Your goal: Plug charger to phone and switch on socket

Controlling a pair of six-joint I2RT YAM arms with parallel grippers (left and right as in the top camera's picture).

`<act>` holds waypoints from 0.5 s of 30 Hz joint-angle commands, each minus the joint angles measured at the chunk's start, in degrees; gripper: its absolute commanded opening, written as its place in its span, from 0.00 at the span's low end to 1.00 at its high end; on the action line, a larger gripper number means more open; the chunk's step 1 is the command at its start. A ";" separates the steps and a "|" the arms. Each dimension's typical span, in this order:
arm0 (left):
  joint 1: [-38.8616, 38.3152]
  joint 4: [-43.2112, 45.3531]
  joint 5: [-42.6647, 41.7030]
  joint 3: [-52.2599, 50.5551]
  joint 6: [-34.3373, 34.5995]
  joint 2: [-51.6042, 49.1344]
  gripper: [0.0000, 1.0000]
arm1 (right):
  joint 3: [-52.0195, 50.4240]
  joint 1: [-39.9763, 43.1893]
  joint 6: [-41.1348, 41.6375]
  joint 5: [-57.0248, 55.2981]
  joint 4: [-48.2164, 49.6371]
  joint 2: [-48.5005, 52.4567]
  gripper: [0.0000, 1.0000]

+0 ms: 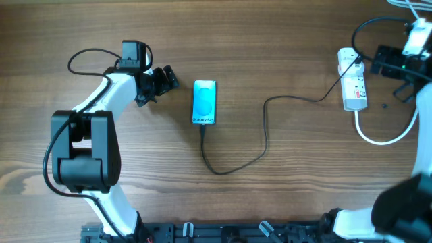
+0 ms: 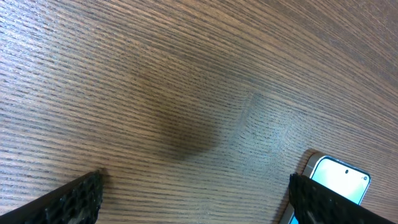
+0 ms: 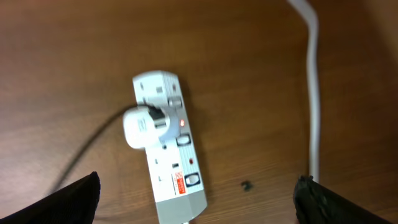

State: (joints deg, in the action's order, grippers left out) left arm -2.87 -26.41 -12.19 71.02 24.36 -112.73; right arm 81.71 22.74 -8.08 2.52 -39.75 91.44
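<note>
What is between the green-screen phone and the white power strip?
Only the thin black charger cable, curving over the bare wooden table; the overhead view shows it.

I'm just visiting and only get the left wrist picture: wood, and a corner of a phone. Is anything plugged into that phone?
Observer: From overhead it seems so. The charger, a thin black cable, meets the phone at its bottom edge.
Operator: Where does that cable go?
Observer: It curls away to the right and ends at the socket, a white power strip.
Operator: Is the strip switched on?
Observer: Probably. The right wrist view shows a small red light glowing beside the white plug.
</note>
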 commanded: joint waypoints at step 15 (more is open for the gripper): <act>0.48 -0.13 1.38 -1.79 0.55 -2.47 1.00 | -0.09 -0.35 -0.92 -0.55 -0.24 -15.45 1.00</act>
State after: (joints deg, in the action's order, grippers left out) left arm -2.87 -26.44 -12.19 71.02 24.36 -112.73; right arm 81.71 22.74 -8.25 2.52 -39.86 77.67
